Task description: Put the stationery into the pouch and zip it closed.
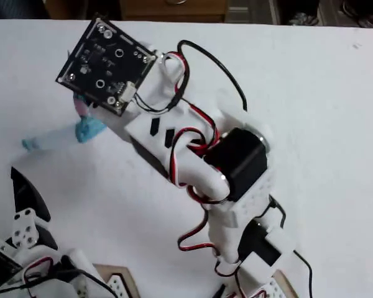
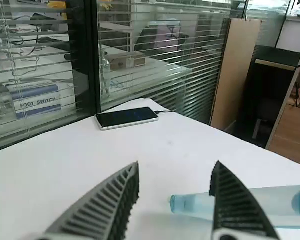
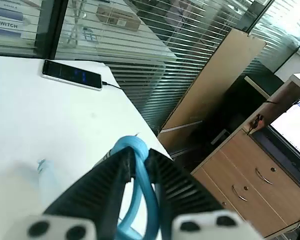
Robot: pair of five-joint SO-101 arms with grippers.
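My right gripper (image 3: pixel 139 155) is clenched on a blue loop (image 3: pixel 130 144). The two ribbed fingers press together with almost no gap. The top of the loop bulges out just past the fingertips, and its strands run back between the fingers toward my wrist. I cannot tell whether the loop is fixed to the pouch.

The pouch (image 2: pixel 285 202) is pale blue and see-through, and it lies on the white table (image 2: pixel 65 165) just beyond the tips of my left gripper (image 2: pixel 176 165). That gripper is released: its fingers stand wide apart, hold nothing and touch nothing. One finger crosses in front of the pouch's long body. The pouch's darker rounded end shows in the gap between the fingers, closer to that finger than to the other one.

From above, the pouch stretches from under my right wrist, where a teal end (image 1: pixel 90 129) sits beside something pink (image 1: pixel 81 107), out toward my left arm's side. The black finger (image 1: pixel 25 192) of my left gripper is near the pouch's far end but apart from it.

Well beyond both grippers, a dark phone (image 2: pixel 126 118) lies flat near the table's far edge with a cable plugged into it.
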